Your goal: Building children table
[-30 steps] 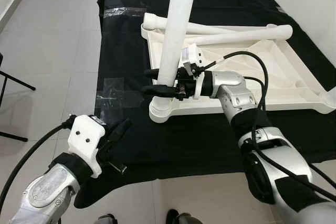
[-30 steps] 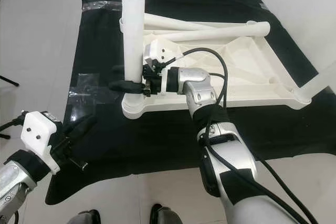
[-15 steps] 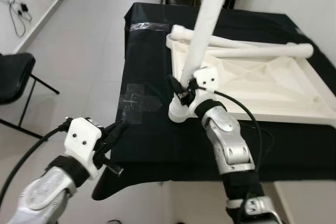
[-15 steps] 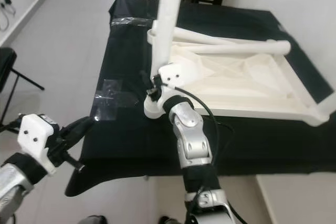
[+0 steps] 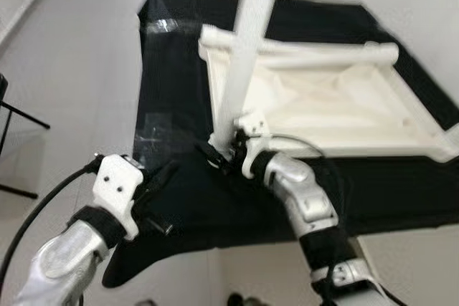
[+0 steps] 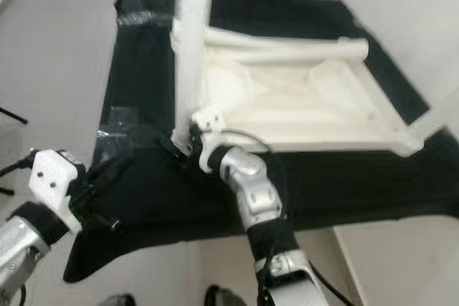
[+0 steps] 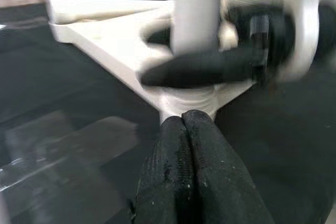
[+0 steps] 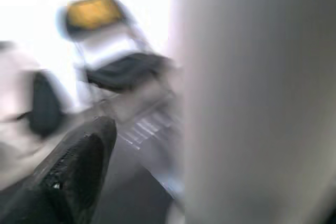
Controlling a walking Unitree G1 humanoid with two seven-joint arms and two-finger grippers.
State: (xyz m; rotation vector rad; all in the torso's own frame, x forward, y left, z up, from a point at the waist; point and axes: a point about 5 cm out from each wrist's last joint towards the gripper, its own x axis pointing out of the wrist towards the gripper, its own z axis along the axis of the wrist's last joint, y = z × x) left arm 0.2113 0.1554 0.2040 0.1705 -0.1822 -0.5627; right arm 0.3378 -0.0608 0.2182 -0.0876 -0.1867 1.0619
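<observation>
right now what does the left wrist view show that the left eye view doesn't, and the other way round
Left wrist view: the left gripper fingertips pressed together, aimed at the corner socket below the upright leg. Left eye view: the whole upturned white tabletop on the black cloth, loose legs across its far end, and both silver arms. Shared: the upright leg, the table corner, and the right gripper at the leg's base.
</observation>
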